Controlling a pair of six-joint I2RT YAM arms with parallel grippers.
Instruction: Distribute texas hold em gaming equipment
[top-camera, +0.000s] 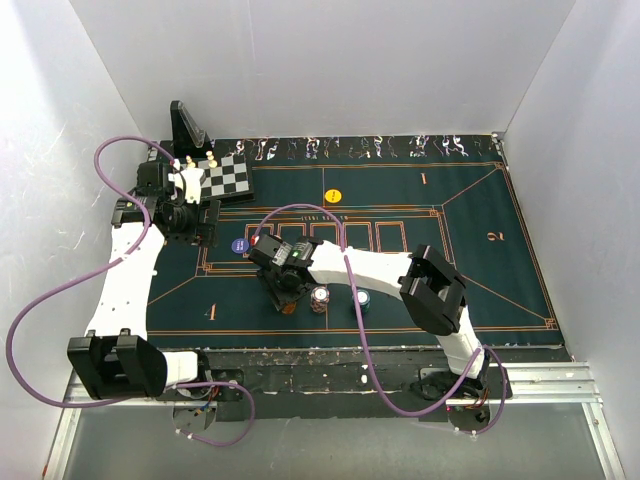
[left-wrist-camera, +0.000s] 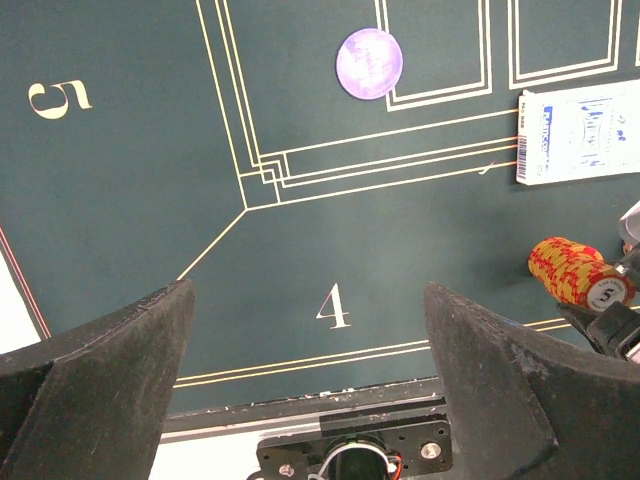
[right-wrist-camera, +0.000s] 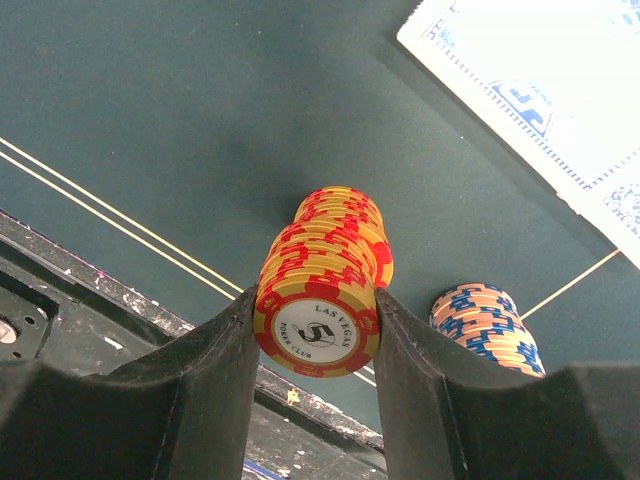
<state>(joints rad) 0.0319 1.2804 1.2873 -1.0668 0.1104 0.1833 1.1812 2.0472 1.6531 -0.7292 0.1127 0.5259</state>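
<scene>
- The right end effector (right-wrist-camera: 315, 300) is gripping the orange chip stack (right-wrist-camera: 325, 285). Its two black fingers are pressing against opposite sides of the stack, at a middling spread.
- The printed face of the end chip is turning toward the wrist camera, and the rest of the stack is running away from it between the fingers.
- Whether the stack is resting on the green mat (top-camera: 470, 280) or hanging just above it is not clear.
- This stack is sitting close to the near edge of the counter, left of that edge's middle, by the mat's gold border lines.
- A pale chip stack (right-wrist-camera: 490, 328) with blue marks is standing just beside the gripped one, outside the fingers and apart from them.
- A teal chip stack (top-camera: 362, 299) is standing a little farther along the near edge, toward the right.
- The blue-patterned card pack (left-wrist-camera: 580, 133) is lying flat on the mat, just beyond the gripped stack.
- The left end effector (left-wrist-camera: 308, 290) is hanging wide apart with nothing between its fingers, over the mat near the counter's left edge.
- The purple disc (left-wrist-camera: 369, 63) is lying on the mat beyond it.
- The yellow disc (top-camera: 333, 195) is lying nearer the far edge.
</scene>
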